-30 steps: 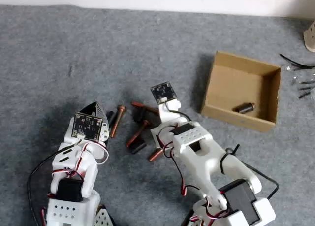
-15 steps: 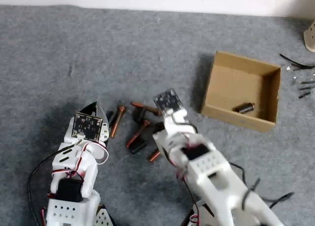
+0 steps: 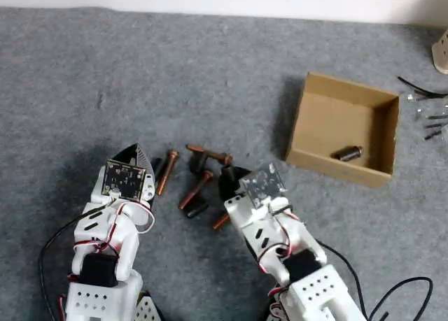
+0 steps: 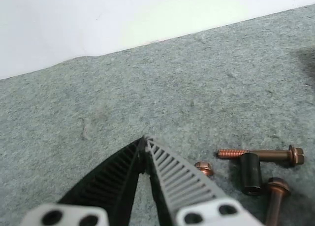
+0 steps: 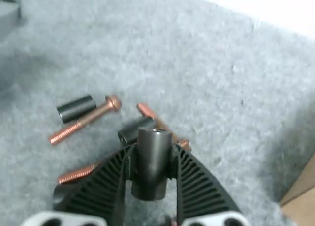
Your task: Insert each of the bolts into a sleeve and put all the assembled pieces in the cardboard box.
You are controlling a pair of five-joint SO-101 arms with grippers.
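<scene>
- I've got a black sleeve in my right gripper; the ribbed fingers are clamped on its two sides; its open end points out past my fingertips.
- From the high view, my right gripper sits at the near edge of the loose pile, on the side toward the cardboard box but well apart from it.
- Beyond the held sleeve lie a second sleeve and a long bolt, side by side on the mat; a third sleeve lies closer in, with a bolt tip poking out behind it.
- In the box there's one assembled piece, lying near the front wall.
- My left gripper has its jaws together, tips touching, nothing between them; it hovers at the other side of the pile.
- Off my left fingertips I see a threaded bolt lying flat, a short sleeve touching it, another bolt head just beside that, and a small copper head nearer my jaws.
- All of it lies on the grey mat; some thin dark wires lie past the box at the table's edge.
</scene>
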